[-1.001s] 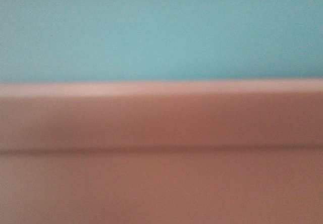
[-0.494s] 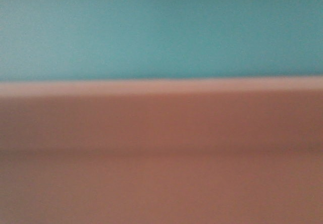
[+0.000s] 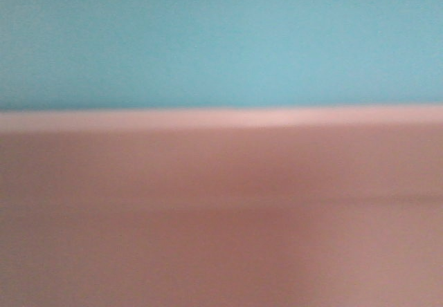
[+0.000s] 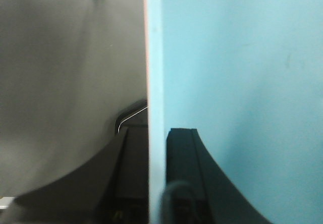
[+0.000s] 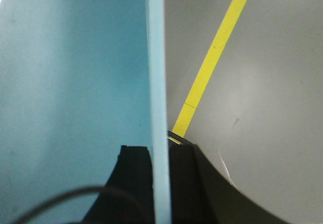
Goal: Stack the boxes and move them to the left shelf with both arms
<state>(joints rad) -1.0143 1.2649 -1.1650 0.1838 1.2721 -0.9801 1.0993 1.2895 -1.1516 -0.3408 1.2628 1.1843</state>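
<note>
Held from both sides: the left claw [image 4: 156, 151] and the right claw [image 5: 159, 156] each clench a wall of the blue bin [image 4: 242, 82] – likely to carry it level. It fills the front view's upper half, the pink bin [image 3: 221, 217] the lower

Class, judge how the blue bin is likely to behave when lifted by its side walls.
Probably stiff: the wall of the blue bin looks straight where the left gripper and right gripper clamp it. Possibly slippery, as the plastic looks smooth. Likely heavier than alone, since the pink bin seems stacked under it.
</note>
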